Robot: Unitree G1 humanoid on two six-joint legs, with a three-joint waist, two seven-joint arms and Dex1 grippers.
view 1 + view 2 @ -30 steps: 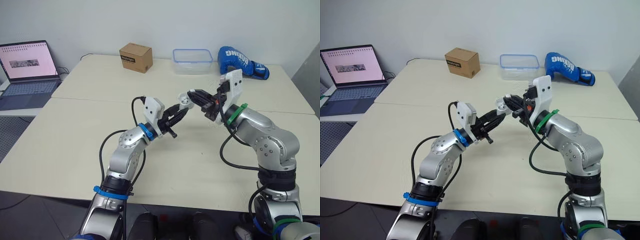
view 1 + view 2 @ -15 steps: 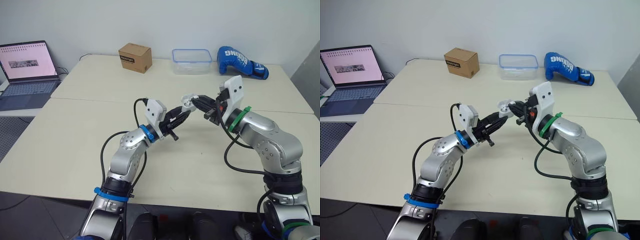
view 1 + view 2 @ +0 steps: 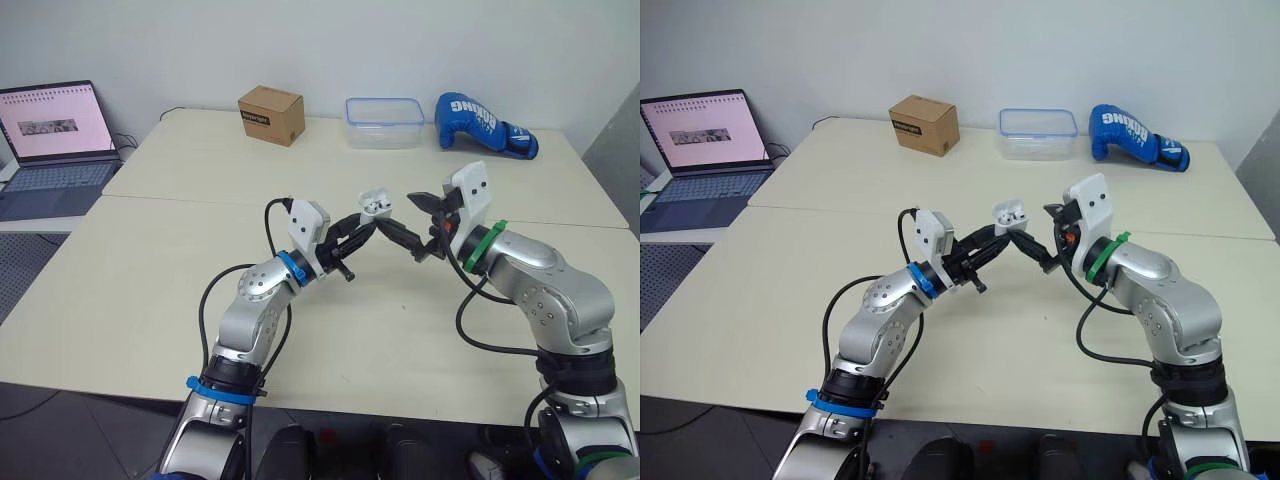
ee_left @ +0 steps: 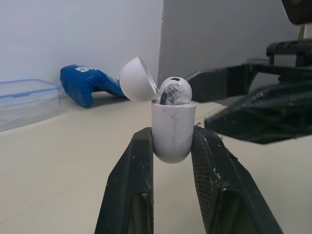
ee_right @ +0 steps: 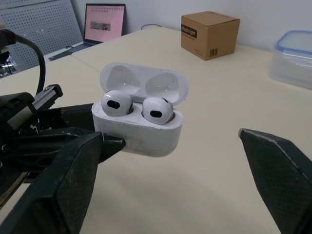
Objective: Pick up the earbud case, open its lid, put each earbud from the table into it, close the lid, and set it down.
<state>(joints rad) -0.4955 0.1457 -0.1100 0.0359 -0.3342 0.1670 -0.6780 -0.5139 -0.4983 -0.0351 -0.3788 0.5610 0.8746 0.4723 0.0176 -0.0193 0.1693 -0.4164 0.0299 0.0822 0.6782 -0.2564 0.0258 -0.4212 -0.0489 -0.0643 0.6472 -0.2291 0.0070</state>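
We see the left gripper (image 4: 171,135) clamped on one white earbud case (image 5: 139,124), raised over the table (image 3: 150,290), its lid open and two earbuds (image 5: 117,103) seated inside. The right gripper (image 3: 398,212) gapes just beside it. One blue glove (image 3: 485,125) reads "BOXING".

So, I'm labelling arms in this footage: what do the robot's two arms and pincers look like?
The left arm and right arm are rounded silver shells with black cables, white mounts, and a black left pincer and right pincer. Bands differ: blue band left, green band right.
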